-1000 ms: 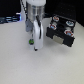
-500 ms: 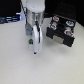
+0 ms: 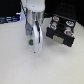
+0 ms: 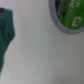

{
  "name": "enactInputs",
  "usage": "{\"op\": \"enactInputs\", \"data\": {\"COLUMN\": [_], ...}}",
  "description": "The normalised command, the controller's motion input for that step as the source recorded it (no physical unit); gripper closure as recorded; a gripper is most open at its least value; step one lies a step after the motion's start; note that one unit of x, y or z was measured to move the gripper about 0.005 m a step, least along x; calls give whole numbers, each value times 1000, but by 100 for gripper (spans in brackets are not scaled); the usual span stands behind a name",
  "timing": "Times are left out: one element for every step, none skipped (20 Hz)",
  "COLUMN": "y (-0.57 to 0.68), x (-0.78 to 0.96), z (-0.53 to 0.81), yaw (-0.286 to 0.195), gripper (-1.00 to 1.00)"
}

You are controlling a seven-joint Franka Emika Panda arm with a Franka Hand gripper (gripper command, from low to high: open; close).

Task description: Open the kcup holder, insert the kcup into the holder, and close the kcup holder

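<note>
The kcup holder (image 3: pixel 61 30) is a black box at the exterior view's right. It stands open, with round kcups with printed lids sitting in it. My gripper (image 3: pixel 34 48) hangs from the white arm and reaches down to the table, to the exterior view's left of the holder. A small green spot beside its tips is the kcup (image 3: pixel 31 42). In the blurred wrist view, the kcup (image 4: pixel 67 16) shows as a round green lid with a grey-white rim, close to the camera. I cannot make out how the jaws stand.
A white table (image 3: pixel 55 67) carries everything. Dark clutter (image 3: pixel 10 20) lies along the back edge at the exterior view's left. A blurred green shape (image 4: pixel 6 35) fills one edge of the wrist view; I cannot tell what it is.
</note>
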Motion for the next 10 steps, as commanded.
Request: {"op": "enactInputs", "data": {"y": [14, 11, 14, 17, 17, 0, 0, 0, 0, 0], "x": [-140, -151, -166, -169, -154, -100, -117, -129, -111, -91], "z": [231, 289, 294, 309, 274, 226, 269, 289, 289, 220], "yaw": [0, -14, -26, -31, -26, -20, -26, -31, -31, -28], "gripper": [-100, -100, -100, -100, -100, -100, -100, -100, -100, -100]}}
